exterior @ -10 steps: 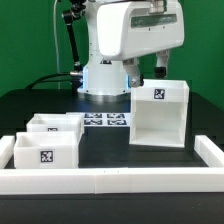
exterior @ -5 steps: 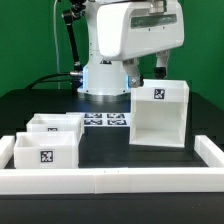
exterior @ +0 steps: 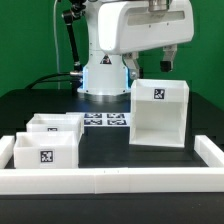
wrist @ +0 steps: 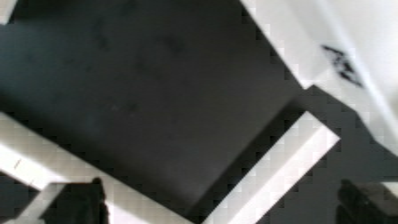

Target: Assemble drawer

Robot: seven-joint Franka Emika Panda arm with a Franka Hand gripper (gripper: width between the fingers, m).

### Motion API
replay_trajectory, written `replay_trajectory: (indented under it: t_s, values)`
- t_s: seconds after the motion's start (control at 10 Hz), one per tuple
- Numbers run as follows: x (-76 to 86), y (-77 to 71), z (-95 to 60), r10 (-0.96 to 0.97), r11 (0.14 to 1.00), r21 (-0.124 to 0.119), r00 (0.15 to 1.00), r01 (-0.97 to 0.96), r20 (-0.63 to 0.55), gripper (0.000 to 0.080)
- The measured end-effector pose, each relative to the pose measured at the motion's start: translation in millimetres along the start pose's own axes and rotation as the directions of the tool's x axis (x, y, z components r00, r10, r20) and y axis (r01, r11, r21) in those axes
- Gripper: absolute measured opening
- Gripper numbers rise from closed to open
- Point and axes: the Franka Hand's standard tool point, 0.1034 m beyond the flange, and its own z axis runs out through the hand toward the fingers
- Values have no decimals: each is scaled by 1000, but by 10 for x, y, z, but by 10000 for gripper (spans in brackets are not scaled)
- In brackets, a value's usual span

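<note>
A white open-fronted drawer housing [exterior: 157, 115] with a marker tag on its top front stands at the exterior view's right. Two small white drawer boxes lie at the left, one further back [exterior: 57, 124] and one with a tag at the front [exterior: 45, 151]. My gripper [exterior: 149, 68] hangs open and empty just above and behind the housing. In the wrist view the gripper [wrist: 222, 192] has its dark fingers [wrist: 75, 203] wide apart. A white border rail runs diagonally between them, apart from both.
The marker board [exterior: 106, 120] lies flat between the boxes and the housing, in front of the robot base [exterior: 100, 80]. A low white rail [exterior: 120, 180] borders the table's front and both sides.
The arm's hand has shifted a little toward the exterior view's right, over the housing. The parts have not moved.
</note>
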Motion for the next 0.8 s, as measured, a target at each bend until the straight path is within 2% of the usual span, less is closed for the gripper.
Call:
replay_trajectory:
  t_s: [0.3,0.4,0.5,0.6,0.8]
  values:
    - [-2,5,9,166,986,1,986,-166,1,650]
    - [-8,1,14,277,961,1,961,-277,2,650]
    - [-32,-25,32,406,914,1,914,-406,6,650]
    - [-79,-150,83,546,838,-4,838,-546,5,650]
    - [-71,-275,89,664,747,-7,747,-664,10,650]
